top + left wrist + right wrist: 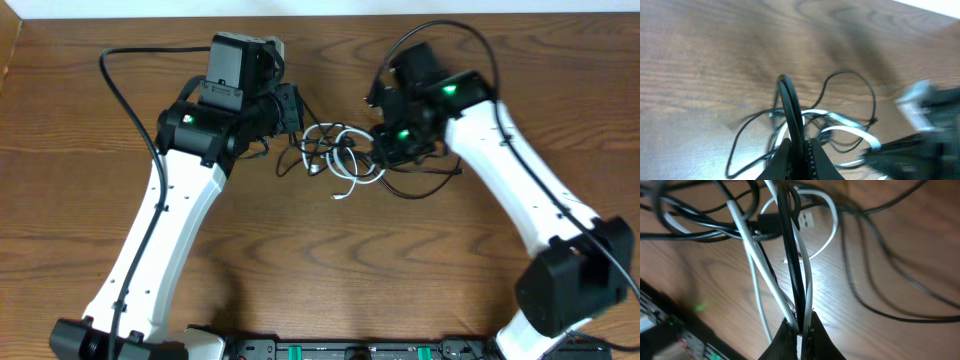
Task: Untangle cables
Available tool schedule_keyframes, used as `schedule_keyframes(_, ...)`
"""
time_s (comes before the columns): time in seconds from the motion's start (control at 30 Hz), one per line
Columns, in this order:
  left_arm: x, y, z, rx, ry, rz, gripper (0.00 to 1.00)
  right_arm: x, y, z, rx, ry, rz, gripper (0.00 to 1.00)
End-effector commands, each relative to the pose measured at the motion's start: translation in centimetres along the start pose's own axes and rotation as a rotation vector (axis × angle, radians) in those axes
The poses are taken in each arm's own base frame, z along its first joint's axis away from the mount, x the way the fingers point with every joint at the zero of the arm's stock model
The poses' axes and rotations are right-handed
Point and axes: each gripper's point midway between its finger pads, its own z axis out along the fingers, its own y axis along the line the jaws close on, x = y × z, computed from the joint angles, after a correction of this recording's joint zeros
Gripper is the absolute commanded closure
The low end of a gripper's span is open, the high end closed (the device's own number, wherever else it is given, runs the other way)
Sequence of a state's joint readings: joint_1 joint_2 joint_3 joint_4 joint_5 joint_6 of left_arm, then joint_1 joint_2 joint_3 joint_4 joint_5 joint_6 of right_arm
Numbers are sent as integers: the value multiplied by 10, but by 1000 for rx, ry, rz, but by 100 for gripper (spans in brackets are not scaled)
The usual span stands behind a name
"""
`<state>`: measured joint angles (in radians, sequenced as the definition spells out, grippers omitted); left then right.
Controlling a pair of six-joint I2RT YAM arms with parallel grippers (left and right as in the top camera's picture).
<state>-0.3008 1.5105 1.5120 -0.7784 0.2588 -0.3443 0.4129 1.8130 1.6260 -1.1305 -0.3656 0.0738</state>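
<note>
Thin black and white cables [338, 152], tangled, looped.

Overhead view. Cable tangle [335, 155] held above tabletop [300, 270], mid-width, toward far side. Left tool [291, 108] at tangle's left edge, right tool [388, 140] at its right edge, tangle between both. Plug end [340, 195] at tangle's near side, hanging above tabletop. Slack loop [430, 188] trails right from tangle, beneath right arm. Left wrist view: single strand [790, 107] clamped between left tool's fingertips, arching ahead of them, rest of tangle beyond, above tabletop. Right wrist view: bundle [795, 280] of strands clamped in right tool, remainder spread ahead.
</note>
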Motion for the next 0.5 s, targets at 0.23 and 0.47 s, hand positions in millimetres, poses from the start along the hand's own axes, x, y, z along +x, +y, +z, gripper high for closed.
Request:
schedule_keyframes(0.23,30,53,36,-227,144,-43,92,-24,-50,-99,23,-290,-23,99)
schedule_keyframes(0.47,44,83,51,-368,207,-40,92,-19,-107,-127,72,-359,190,99)
